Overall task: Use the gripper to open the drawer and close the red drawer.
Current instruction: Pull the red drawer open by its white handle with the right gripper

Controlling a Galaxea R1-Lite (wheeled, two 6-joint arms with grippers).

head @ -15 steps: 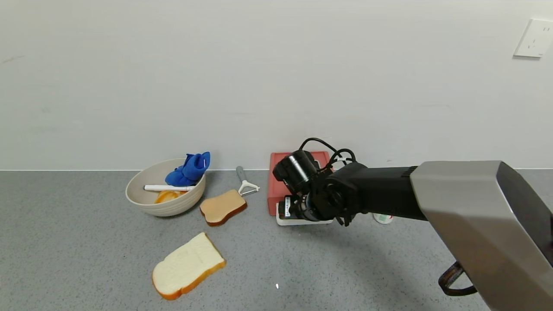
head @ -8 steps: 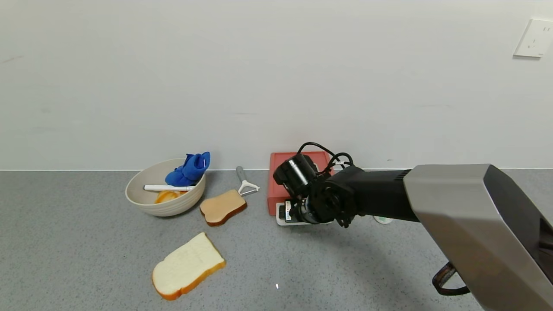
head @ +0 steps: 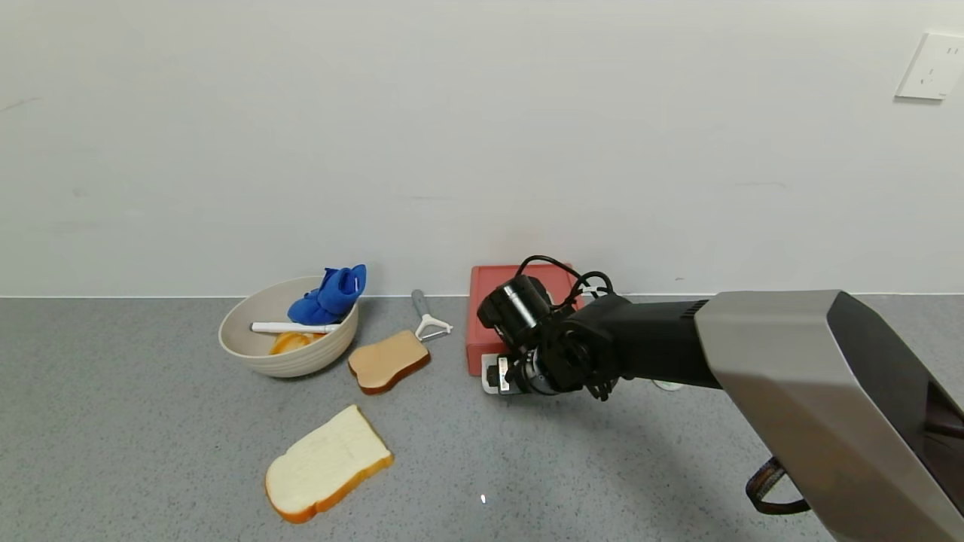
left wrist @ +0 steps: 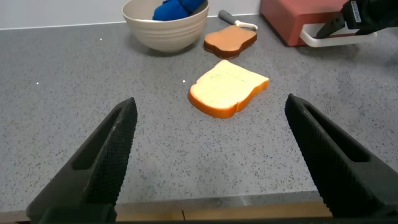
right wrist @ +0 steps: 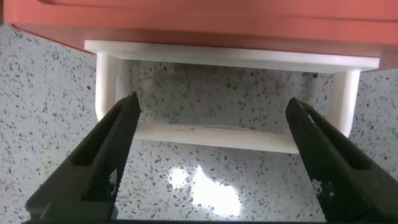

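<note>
Right wrist view shows the key relation: the right gripper [right wrist: 211, 162] hangs with its jaws spread wide, one dark finger to each side, and the white loop handle [right wrist: 211, 134] of the drawer [right wrist: 199, 22] lies straight ahead of them, its front bar running crosswise to the line of approach and spanning the gap between the two jaws. The bar rests low over the speckled grey desk [right wrist: 205, 199], joined by two short white legs to the salmon-red front beyond; I cannot tell whether the tips already reach under or over the bar. From the head view, going from near to far: a white bread slice [head: 327, 463] lies closest, then a brown toast slice [head: 388, 361], the right gripper [head: 501, 375] at the handle [head: 489, 374], a peeler [head: 428, 320] and a beige bowl [head: 286, 339] holding a blue cloth [head: 330, 295], with the drawer [head: 482, 324] backed against the wall. The left gripper [left wrist: 214, 162] is parked well off to the robot's left, jaws released and holding nothing, so the right arm is plainly the nearer one. The drawer looks shut or nearly so; the coming move likely calls for hooking the bar with the jaws still open and drawing straight back toward the robot.
</note>
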